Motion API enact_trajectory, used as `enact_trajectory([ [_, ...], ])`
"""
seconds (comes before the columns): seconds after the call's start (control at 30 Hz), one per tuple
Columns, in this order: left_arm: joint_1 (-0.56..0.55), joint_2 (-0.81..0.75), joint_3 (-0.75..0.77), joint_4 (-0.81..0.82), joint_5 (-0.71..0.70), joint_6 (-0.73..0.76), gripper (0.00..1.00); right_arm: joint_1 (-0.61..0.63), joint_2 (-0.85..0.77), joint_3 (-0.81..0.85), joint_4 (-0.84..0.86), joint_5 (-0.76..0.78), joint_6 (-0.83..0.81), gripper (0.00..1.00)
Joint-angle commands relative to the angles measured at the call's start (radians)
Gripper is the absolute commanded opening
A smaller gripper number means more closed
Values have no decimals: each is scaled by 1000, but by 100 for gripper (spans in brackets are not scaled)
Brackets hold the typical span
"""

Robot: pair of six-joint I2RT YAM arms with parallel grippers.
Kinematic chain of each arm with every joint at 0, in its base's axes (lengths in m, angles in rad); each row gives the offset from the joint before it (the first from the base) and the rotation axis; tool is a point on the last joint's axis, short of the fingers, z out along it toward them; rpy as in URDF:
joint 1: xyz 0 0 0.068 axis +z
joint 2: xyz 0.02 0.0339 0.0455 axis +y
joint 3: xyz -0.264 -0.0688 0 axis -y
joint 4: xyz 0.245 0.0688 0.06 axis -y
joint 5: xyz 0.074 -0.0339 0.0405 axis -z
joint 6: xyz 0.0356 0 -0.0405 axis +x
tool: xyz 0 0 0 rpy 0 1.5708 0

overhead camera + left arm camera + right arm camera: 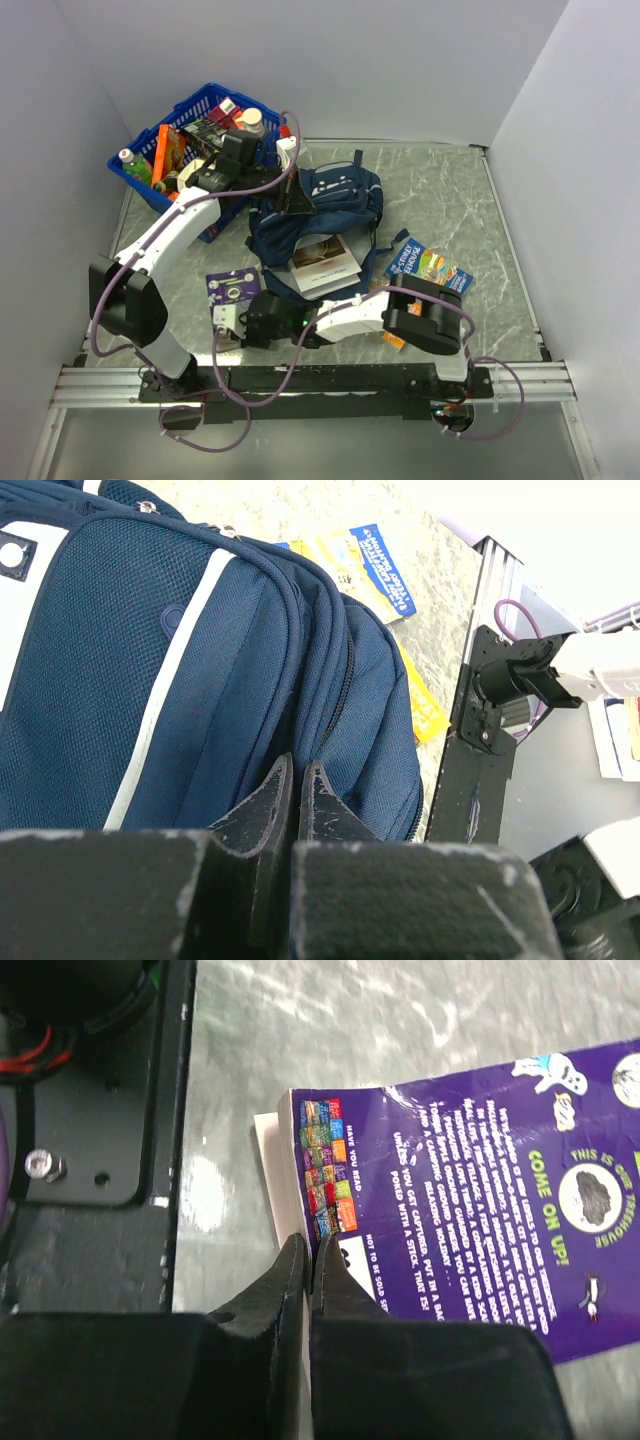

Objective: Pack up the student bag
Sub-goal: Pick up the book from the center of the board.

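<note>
Bag (335, 205) lies at the centre of the counter (450, 190), my left hand (300, 765) clamped on its fabric, while my right hand (310, 1240) pinches only an edge of the purple book (470, 1210), so I fear the book may slip or splay open when lifted.

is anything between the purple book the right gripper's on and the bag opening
Yes. A white book sticks out of the student bag's opening, on the side facing the purple book, and takes up part of the mouth. The right gripper is shut on the purple book's edge.
</note>
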Motion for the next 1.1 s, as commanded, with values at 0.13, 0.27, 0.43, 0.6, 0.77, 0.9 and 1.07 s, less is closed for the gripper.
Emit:
enact_trajectory([
  [0.13,12,-37,56,80,-53,9,1,-1,-274,-126,-24,165,97,0],
  [0.27,12,-37,60,99,-85,7,1,11,-462,-161,-76,254,83,0],
  [0.43,12,-17,62,99,-94,41,1,60,-670,-151,-211,303,68,0],
  [0.6,12,-18,45,127,-113,38,1,126,-815,-103,-352,404,45,0],
  [0.77,14,1,59,114,-128,53,1,141,-953,-60,-433,541,-13,0],
  [0.9,14,5,56,119,-137,55,1,143,-1017,-56,-466,621,-76,0],
  [1.07,14,3,51,110,-144,66,1,143,-1079,0,-524,656,-116,0],
])
